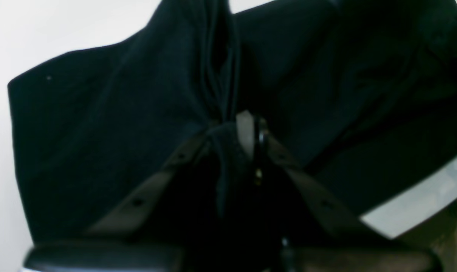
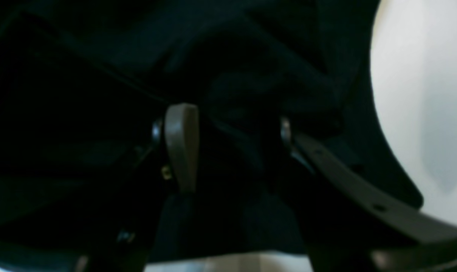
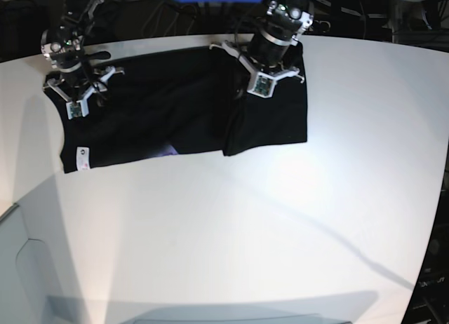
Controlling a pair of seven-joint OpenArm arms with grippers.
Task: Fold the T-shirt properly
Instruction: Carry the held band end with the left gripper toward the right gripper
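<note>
Base view shows the T-shirt (image 3: 161, 113) lying spread along the far edge of the white table (image 3: 280, 219), reaching from the far left corner to about two thirds of the way along that edge; its right part is folded over into a squarer panel, a small white tag (image 3: 82, 156) sits at the shirt's near left corner, and a sliver of purple print (image 3: 170, 151) peeks out at the near hem. The right gripper (image 3: 78, 92) is raised over the shirt's left end, near the table's left edge. In the right wrist view its jaws stand apart, with a rumpled ridge of black cloth between the fingers (image 2: 181, 145); whether they press that cloth cannot be told. The left gripper (image 3: 263, 75) is closed on the folded panel by the far edge. In the left wrist view its fingers (image 1: 247, 132) are drawn together, pinching a gathered fold of the black fabric, with creases running away from the pinch.
</note>
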